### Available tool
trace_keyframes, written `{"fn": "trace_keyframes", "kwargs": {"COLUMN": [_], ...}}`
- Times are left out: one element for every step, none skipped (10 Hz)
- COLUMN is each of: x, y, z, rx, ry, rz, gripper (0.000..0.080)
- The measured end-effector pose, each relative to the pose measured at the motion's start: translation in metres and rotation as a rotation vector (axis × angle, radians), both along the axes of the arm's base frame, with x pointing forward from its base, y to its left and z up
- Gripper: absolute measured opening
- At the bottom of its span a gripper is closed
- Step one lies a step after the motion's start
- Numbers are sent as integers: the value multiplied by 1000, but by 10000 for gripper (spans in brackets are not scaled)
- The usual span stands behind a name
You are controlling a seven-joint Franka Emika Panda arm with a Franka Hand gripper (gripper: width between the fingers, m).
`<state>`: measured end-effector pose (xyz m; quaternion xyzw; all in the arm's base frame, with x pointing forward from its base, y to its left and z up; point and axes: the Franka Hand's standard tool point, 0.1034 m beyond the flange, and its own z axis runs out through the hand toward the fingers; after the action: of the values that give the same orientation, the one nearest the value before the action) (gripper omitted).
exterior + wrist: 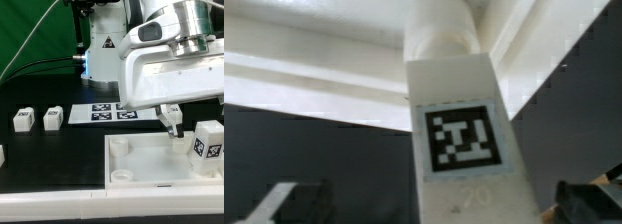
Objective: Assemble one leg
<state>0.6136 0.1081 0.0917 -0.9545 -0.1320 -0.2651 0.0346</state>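
A leg (208, 141), a small white block with a black-and-white marker, stands upright at the white tray-shaped piece (140, 172), at its near corner on the exterior view's right. My gripper (177, 122) hangs just beside and above this leg. In the wrist view the same leg (462, 120) lies between my two dark fingers (272, 204), with a wide gap on each side. My gripper (438, 206) is open and touches nothing. Whether the leg sits in a corner socket is hidden.
Two more legs (24, 120) (52, 118) lie on the black table at the exterior view's left, and another (2, 155) shows at the left edge. The marker board (108, 111) lies behind the tray. The arm's white body fills the upper right.
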Motion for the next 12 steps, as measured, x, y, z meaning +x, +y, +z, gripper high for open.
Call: {"fn": "trace_keyframes", "kwargs": {"x": [0,1,0,0,1,3,3,4,5,2,3,1], "y": [-1,-1,0,2,2,1,0,-2,-3,-1,0,1], "z": [2,3,5,12,17,23,26,31,36,33,33,31], "rx": [-1,-1,-2,-2,-4,-6,-9,-13,-16,-18,-18,-18], "ry": [1,1,7,9,9,11,11,15,24,60,63,81], "rz": [0,1,3,8,10,11,14,18,20,26,28,28], "gripper": [642,648,648,649,649,649,649,649,649,649,649,649]}}
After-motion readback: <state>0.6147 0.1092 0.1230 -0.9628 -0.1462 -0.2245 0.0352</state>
